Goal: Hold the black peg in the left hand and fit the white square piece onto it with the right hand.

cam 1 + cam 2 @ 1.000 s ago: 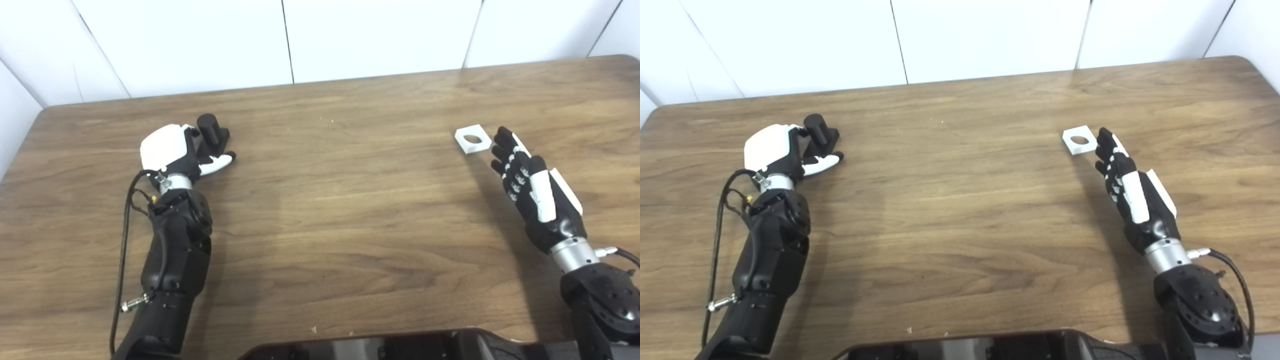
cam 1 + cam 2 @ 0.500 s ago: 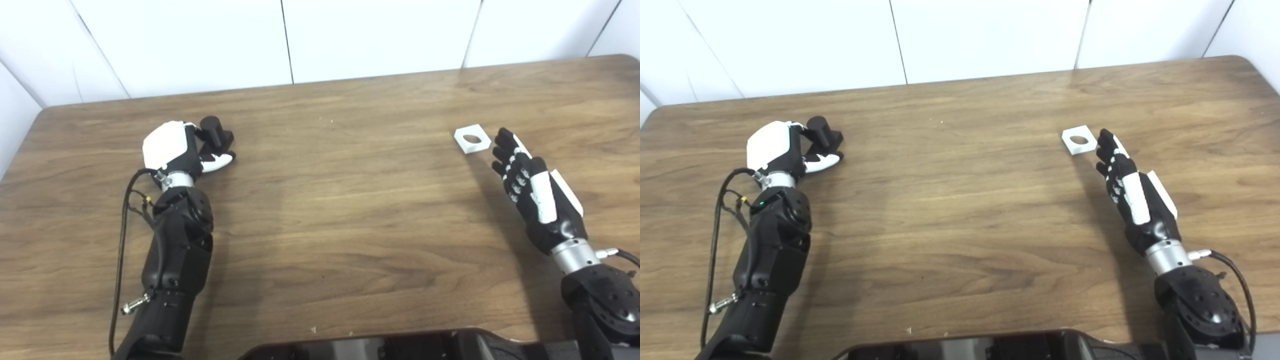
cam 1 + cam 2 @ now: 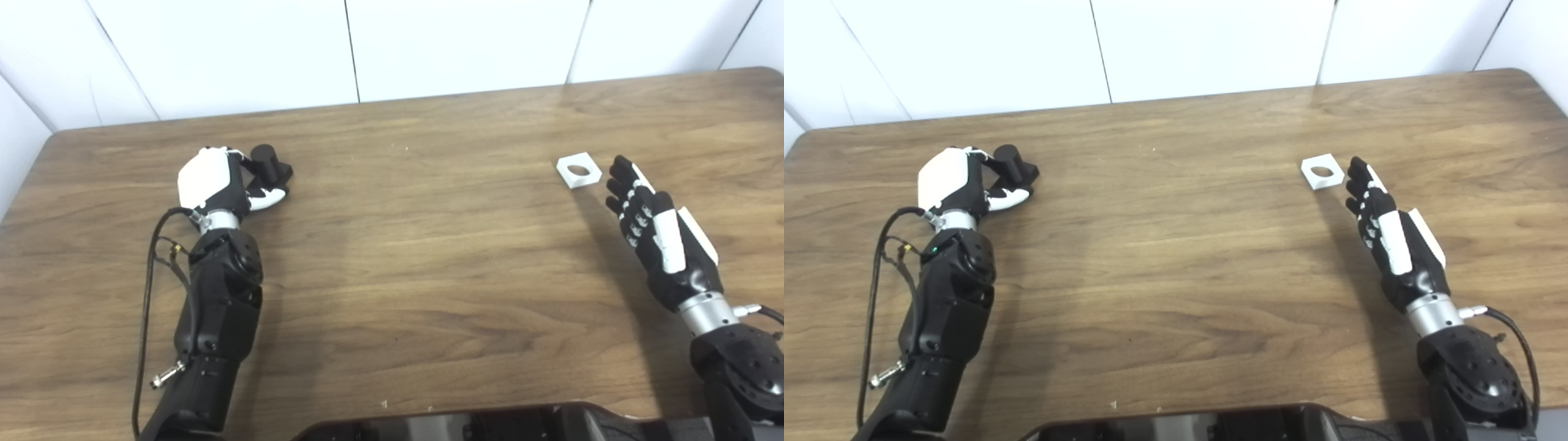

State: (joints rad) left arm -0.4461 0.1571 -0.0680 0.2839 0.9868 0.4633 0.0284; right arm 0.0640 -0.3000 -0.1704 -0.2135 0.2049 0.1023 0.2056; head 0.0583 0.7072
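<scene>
Black arms, white-shelled hands

The left hand lay low at the far left with its white back turned up, its fingers curled around the black peg and its thumb stretched out beneath. The left forearm ran straight back to the near edge, a cable looping beside the wrist. The right hand hovered on the right side, fingers straight and together, holding nothing, its forearm angled in from the near right corner.
</scene>
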